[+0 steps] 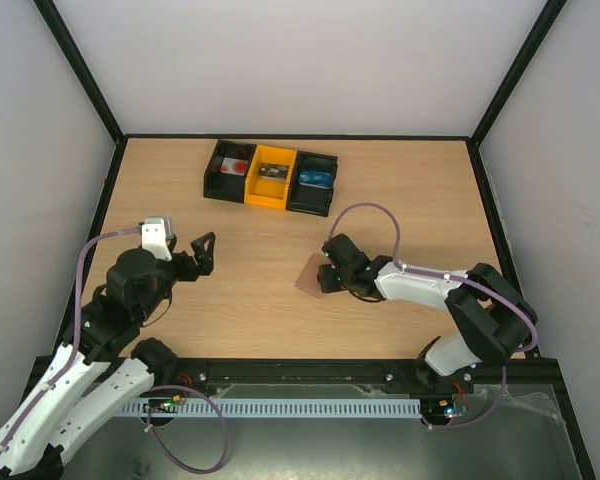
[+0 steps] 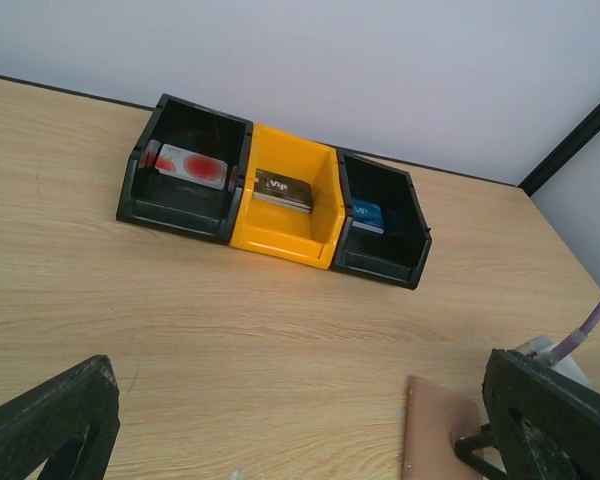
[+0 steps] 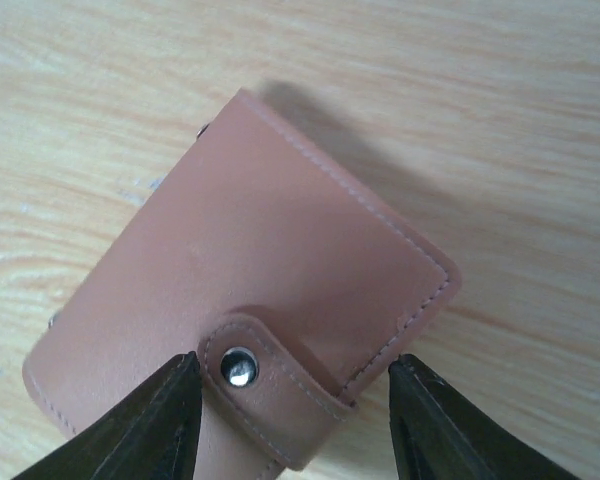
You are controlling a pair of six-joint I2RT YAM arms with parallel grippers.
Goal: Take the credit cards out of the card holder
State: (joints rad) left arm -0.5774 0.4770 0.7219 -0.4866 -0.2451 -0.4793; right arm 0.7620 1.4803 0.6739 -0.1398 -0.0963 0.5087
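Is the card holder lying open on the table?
No, the card holder lies closed, with its snap tab fastened over the brown cover.

Left arm (image 1: 130,285): elbow bent near the left edge of the surface (image 1: 260,325); left end effector (image 1: 205,253) raised, aimed toward the far edge, jaws fully apart. Right arm (image 1: 420,283): stretched low from the near right corner toward mid-surface; right end effector (image 1: 325,277) tipped down, jaws partly apart.

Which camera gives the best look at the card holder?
Right wrist: the closed card holder fills the frame, its snap tab plain to see. Top external shows it only as a small brown patch; left wrist catches just one corner.
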